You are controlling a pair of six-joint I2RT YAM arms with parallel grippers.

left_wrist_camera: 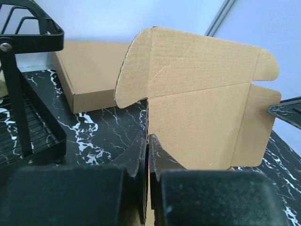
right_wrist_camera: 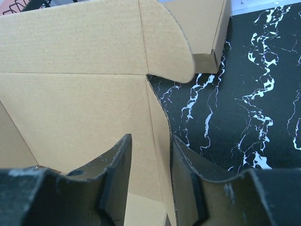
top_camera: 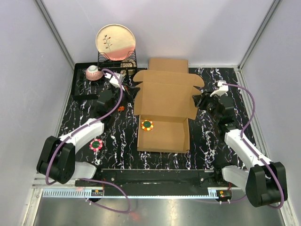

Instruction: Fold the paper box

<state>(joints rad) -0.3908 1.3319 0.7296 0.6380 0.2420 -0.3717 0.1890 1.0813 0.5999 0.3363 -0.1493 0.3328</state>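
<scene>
Nearest the wrist lenses, black fingers are seen at the paper box (top_camera: pixel 167 139); the left claw (left_wrist_camera: pixel 148 139) is pressed together on the thin edge of the raised lid's left side flap, with cardboard pinched between its pads; the right claw (right_wrist_camera: pixel 150 139) is spread, one finger on each side of the right side flap, and a gap is visible beside the cardboard. The box is placed at the middle of the table (top_camera: pixel 207 141), with its shallow tray towards the arms and its wide lid panel, fitted with rounded tabs, raised at the back. A round disc (top_camera: pixel 147 125) with a green centre and a red-and-yellow rim is seen lying inside the tray near the left wall.

The table is covered in black with white marble veining; it is enclosed on three sides by pale, plain walls, with metal strips in the back corners; a black bar (top_camera: pixel 155 175) is run along the near edge between the arm bases. Just behind the raised lid a made-up brown cardboard box (top_camera: pixel 168 64) is laid flat. At the back left a wire rack (top_camera: pixel 117 60) is stood, with a cream-and-pink plate (top_camera: pixel 115 41) held upright in it; a pink cup (top_camera: pixel 94 73) is set beside it on a black tray (top_camera: pixel 77 77). A second disc (top_camera: pixel 96 144), pink-rimmed, is seen on the table by the left arm; a small orange thing (top_camera: pixel 121 108) is found between that arm and the box; the rack is crowded close against the left wrist.
</scene>
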